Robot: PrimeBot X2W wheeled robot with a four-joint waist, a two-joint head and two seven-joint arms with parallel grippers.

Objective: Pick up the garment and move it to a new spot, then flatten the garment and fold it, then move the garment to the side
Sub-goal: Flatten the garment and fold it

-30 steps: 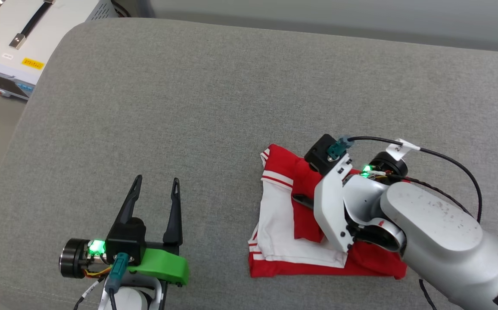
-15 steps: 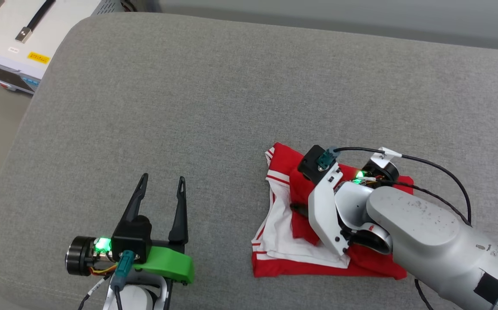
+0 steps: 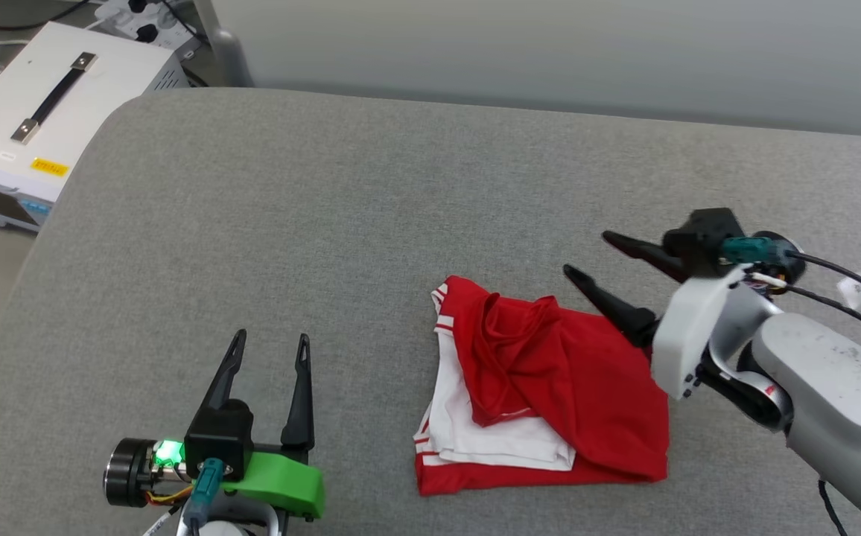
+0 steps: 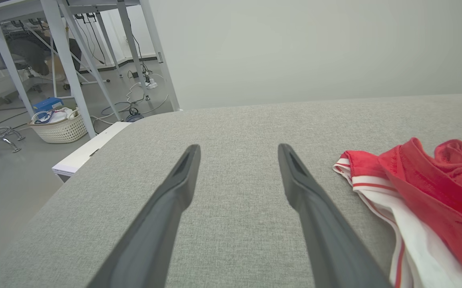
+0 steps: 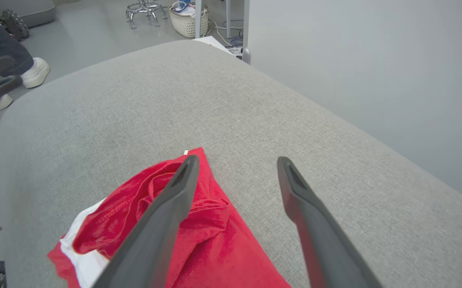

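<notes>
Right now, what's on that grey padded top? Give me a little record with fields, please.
Surface: grey padded top
Item: red and white shirt, folded, bunched on top, right of centre
Left gripper: open, empty, apart from the shirt
Right gripper: open, empty, by the shirt's far right corner
Beside it: white box with black handle

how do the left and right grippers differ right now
The left gripper sits on a green mount; the right gripper on a white one. The left hangs over bare cushion, apart from the garment; the right is by the garment's right edge. The left's fingers point up the head view; the right's point upper left. Both are open, holding nothing.
</notes>
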